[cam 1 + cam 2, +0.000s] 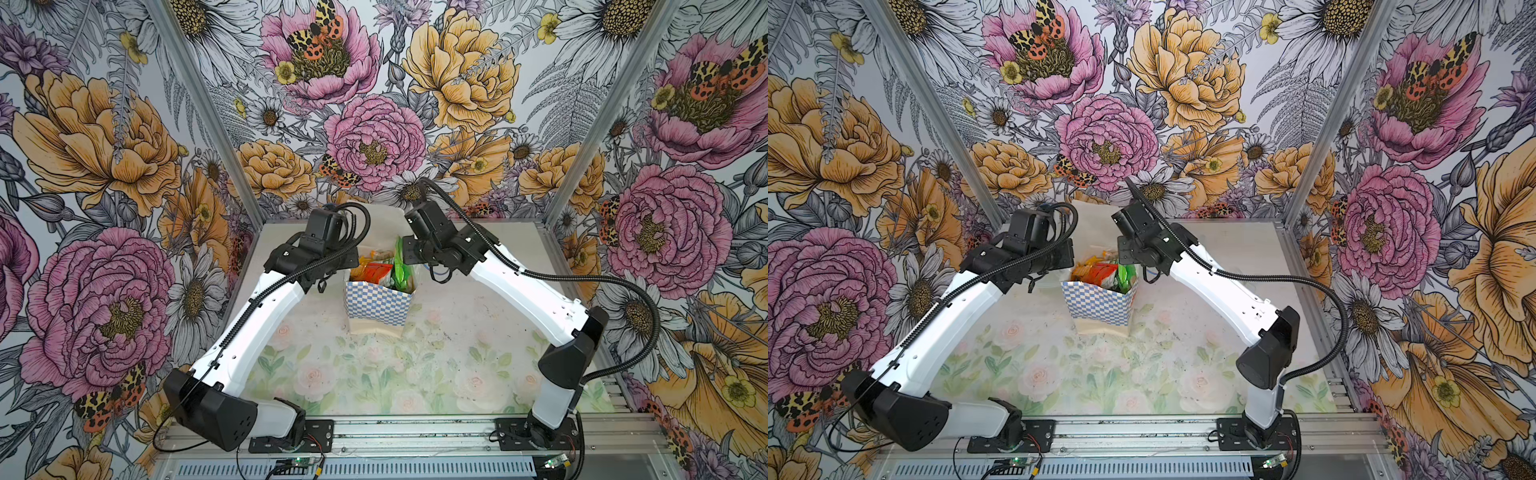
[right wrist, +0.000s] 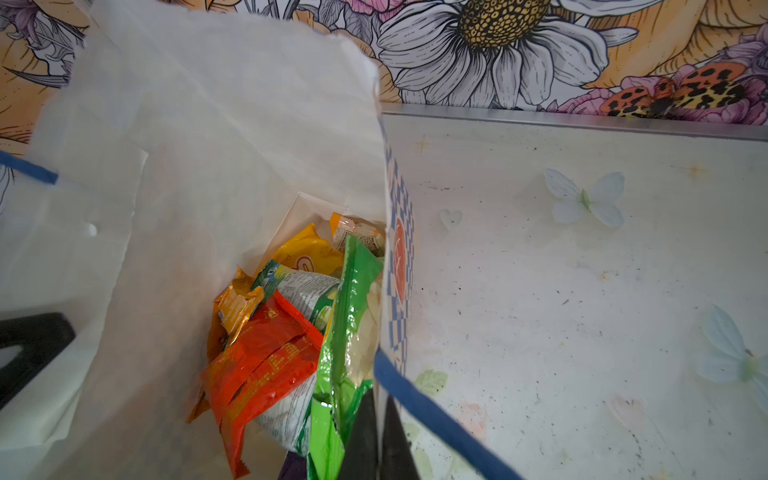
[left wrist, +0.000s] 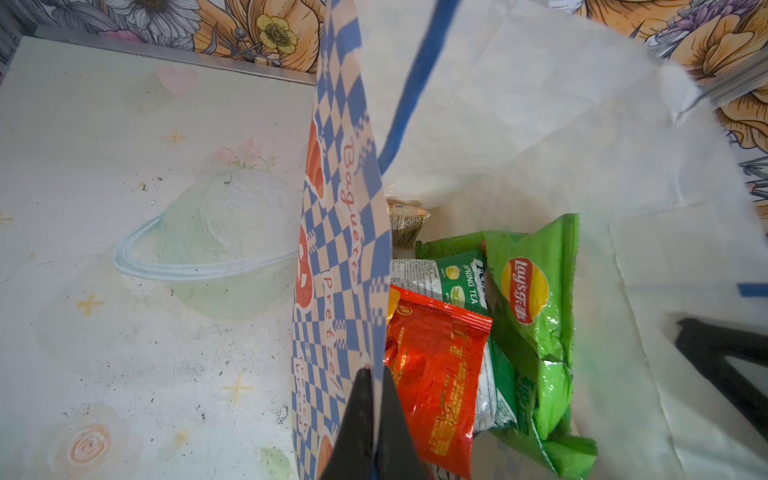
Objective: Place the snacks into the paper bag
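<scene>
The paper bag (image 1: 378, 307) (image 1: 1098, 305) stands upright at the middle back of the table, its mouth open. Several snacks (image 1: 378, 270) (image 1: 1100, 270) lie inside it: a bright green bag (image 3: 536, 299) (image 2: 353, 324), a red packet (image 3: 440, 374) (image 2: 266, 365), a green-white pack (image 3: 453, 282), a yellow bag (image 2: 307, 253) and an orange sachet (image 2: 237, 307). My left gripper (image 3: 376, 370) is shut on the bag's checkered left wall (image 3: 340, 232) at the rim. My right gripper (image 2: 380, 399) is shut on the opposite wall (image 2: 399, 257), one finger inside beside the green bag. In both top views the wrists hide the fingers.
A blue cord handle (image 3: 415, 83) (image 2: 436, 419) hangs across each wrist view. The table (image 1: 415, 374) carries a faded flower print. An aluminium rail (image 2: 582, 120) and flowered walls close the back. The arm bases (image 1: 291, 432) (image 1: 540, 432) sit on the front rail.
</scene>
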